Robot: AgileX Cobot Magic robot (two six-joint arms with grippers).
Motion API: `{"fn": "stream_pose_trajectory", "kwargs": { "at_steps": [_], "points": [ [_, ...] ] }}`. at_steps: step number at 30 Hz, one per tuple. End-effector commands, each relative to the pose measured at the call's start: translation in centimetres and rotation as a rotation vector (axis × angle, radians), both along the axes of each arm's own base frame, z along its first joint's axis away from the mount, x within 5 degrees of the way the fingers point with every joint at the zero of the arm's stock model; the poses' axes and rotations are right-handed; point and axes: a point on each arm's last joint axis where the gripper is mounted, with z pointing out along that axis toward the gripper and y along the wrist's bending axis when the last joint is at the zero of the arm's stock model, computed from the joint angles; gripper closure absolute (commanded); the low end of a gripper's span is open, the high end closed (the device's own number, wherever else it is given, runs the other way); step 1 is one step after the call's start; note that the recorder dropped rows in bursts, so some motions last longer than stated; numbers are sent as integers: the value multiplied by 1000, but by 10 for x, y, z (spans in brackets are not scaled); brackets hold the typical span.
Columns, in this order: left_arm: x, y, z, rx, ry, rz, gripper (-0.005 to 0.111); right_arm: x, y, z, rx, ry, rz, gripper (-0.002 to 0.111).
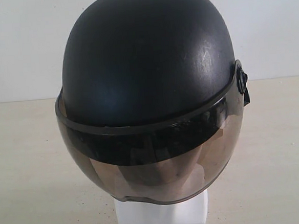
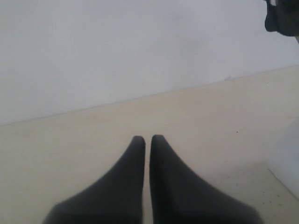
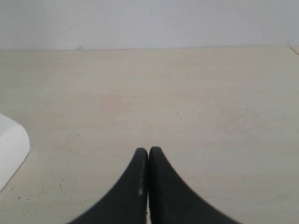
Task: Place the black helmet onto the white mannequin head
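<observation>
helmet: sits on the head, shell up, crown upright, rim close to level.
visor: down, facing the exterior camera; the face behind it shows only dimly.
head: only the white neck block shows clear below the visor; it stands on the table, mid-scene.
left gripper: fingers pressed together, a hairline gap, nothing between them; it hangs over bare table.
right gripper: fingers clenched tip to tip, empty, also over bare table.
key relation: a white corner of the neck block shows at the edge of each wrist view, off to the side of the fingertips and apart from them. Judged: the head stands between the two arms, neither gripper touching it or the helmet.
nearer arm: cannot tell; both look about equally clear.
dark shape in a corner of the left wrist view: probably helmet hardware, too cropped to say.
task state (judgement): placement looks done.
next move (judgement): if any, keep both arms wide of the helmet, so the shell is not knocked askew.
</observation>
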Motion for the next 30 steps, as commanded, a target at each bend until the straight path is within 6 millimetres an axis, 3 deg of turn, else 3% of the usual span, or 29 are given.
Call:
{"fn": "stream_pose_trajectory", "kwargs": {
  "at_steps": [1, 8, 30],
  "points": [
    [2, -1, -8, -64, -19, -4, 102, 0, -1, 1, -6, -15, -7, 108],
    [0, -2, -20, -55, 113, -10, 102, 0, -1, 1, -12, -15, -8, 108],
    [0, 0, -20, -53, 114, 24, 102, 0, -1, 1, -12, -15, -8, 108]
  ]
}}
